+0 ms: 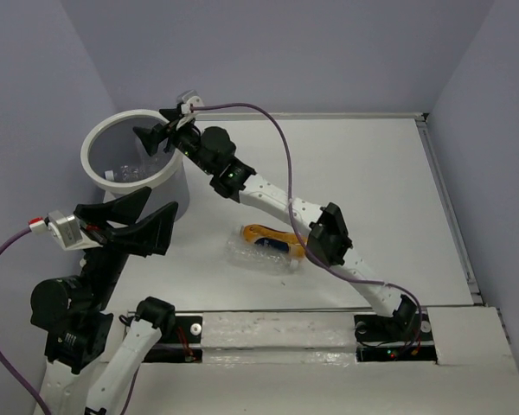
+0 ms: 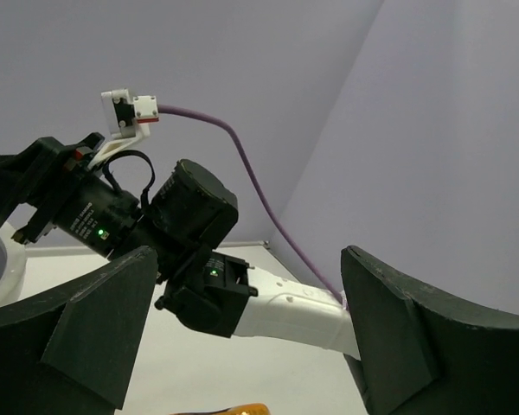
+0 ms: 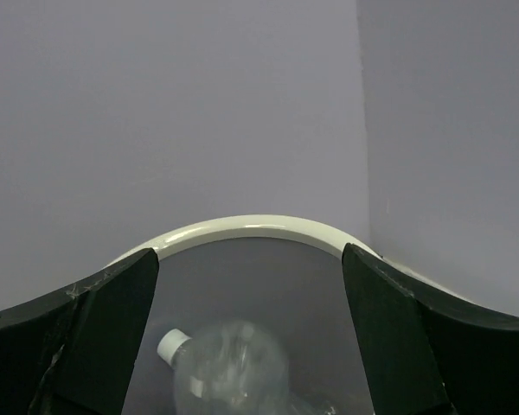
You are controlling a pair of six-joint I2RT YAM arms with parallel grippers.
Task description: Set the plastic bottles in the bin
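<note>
The bin (image 1: 97,169) stands at the table's far left, with clear bottles (image 1: 130,170) lying inside. My right gripper (image 1: 156,128) hangs open and empty over the bin's far rim. In the right wrist view, the open gripper (image 3: 249,255) looks down past the white rim (image 3: 251,226) at a clear bottle with a white cap (image 3: 229,372) in the bin. An orange bottle (image 1: 266,234) and a clear ribbed bottle (image 1: 261,256) lie side by side mid-table. My left gripper (image 1: 163,201) is open, empty and raised, left of those bottles.
The right arm (image 1: 285,203) stretches diagonally from its base across the table to the bin, passing over the two bottles. It fills the left wrist view (image 2: 285,311), where the orange bottle's edge (image 2: 233,409) shows at the bottom. Walls close in at left and back.
</note>
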